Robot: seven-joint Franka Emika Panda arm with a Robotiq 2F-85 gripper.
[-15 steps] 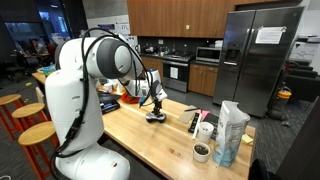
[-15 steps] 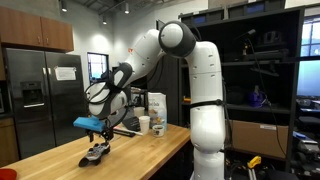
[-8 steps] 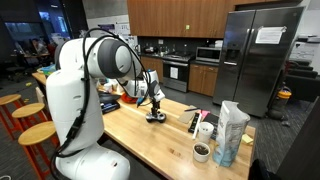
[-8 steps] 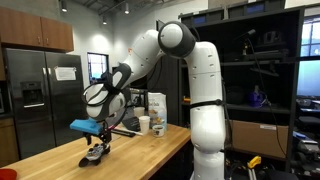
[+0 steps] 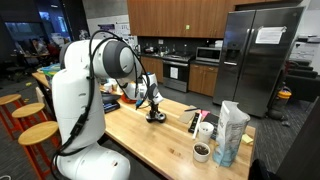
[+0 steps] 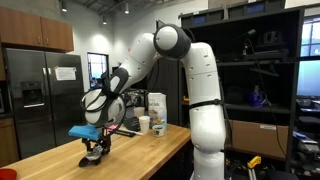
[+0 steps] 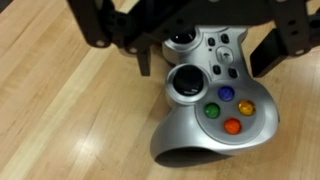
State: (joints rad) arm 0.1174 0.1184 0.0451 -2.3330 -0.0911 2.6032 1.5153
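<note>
A silver game controller (image 7: 205,95) with two black thumbsticks and coloured buttons lies flat on the wooden table (image 7: 60,120). My gripper (image 7: 205,55) comes in from the top of the wrist view. It is open, with one black finger (image 7: 146,58) on each side of the controller's upper part; neither clearly touches it. In both exterior views the gripper (image 5: 154,106) (image 6: 97,146) is low over the controller (image 5: 156,117) (image 6: 94,157), near the middle of the table.
A tall white-and-blue bag (image 5: 230,134), and two white cups stand at one end of the table. Wooden stools (image 5: 38,135) line one side. A steel fridge (image 5: 255,55) stands behind.
The gripper has come down a little closer over the controller. The controller has not moved.
</note>
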